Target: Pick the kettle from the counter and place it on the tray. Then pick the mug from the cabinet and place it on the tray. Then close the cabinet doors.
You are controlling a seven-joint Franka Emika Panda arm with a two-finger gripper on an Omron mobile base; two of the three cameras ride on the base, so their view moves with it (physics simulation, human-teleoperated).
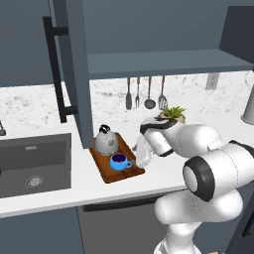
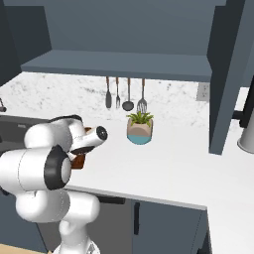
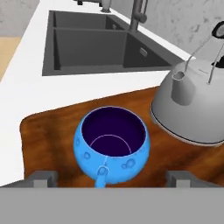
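The robot's hand [image 3: 105, 177] hangs low over the near edge of one reddish-brown wooden tray [image 3: 52, 131], its two dark fingertips [image 3: 43, 178] spread wide apart with nothing between them. One bright blue mug [image 3: 113, 144] stands upright on the tray just ahead of the hand, centred between the fingertips, its handle pointing back toward the hand and not touched by either tip. One grey kettle [image 3: 197, 105] with a black handle sits on the same tray beside the mug, close to it. The tray rests on the white marble desk [image 1: 54, 198], next to one dark sink [image 1: 34, 163]. Above, two slate-blue cabinet doors [image 1: 74, 74] with black bar handles stand open. One potted plant [image 2: 140, 128] and four hanging utensils [image 2: 124, 94] sit further along the wall.
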